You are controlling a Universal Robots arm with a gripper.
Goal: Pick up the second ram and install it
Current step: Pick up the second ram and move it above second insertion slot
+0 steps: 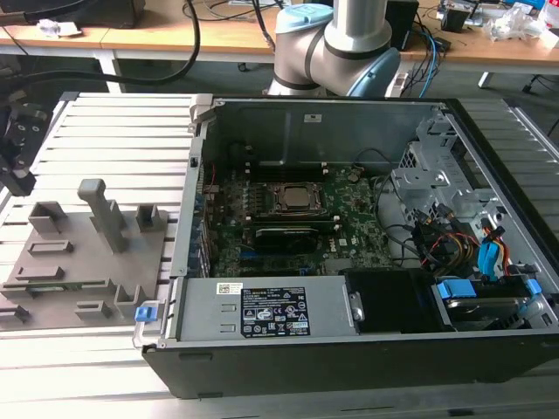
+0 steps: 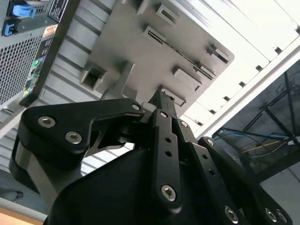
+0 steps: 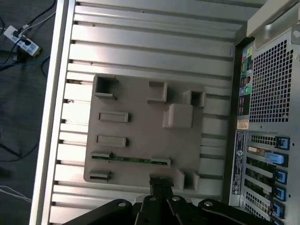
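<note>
Gripper [image 3: 159, 181]: fingers closed together, nothing held, hovers over edge of grey fixture plate [image 3: 140, 136]. Second ram [image 3: 131, 160] near tips, untouched, lies in plate's slot: pick not done, install not done. Plate on slatted aluminium table [image 1: 131, 122], beside open computer case [image 1: 332, 371]. Around: wooden desk [image 1: 218, 35], cables [image 1: 430, 61], power strip [image 3: 18, 37].
</note>
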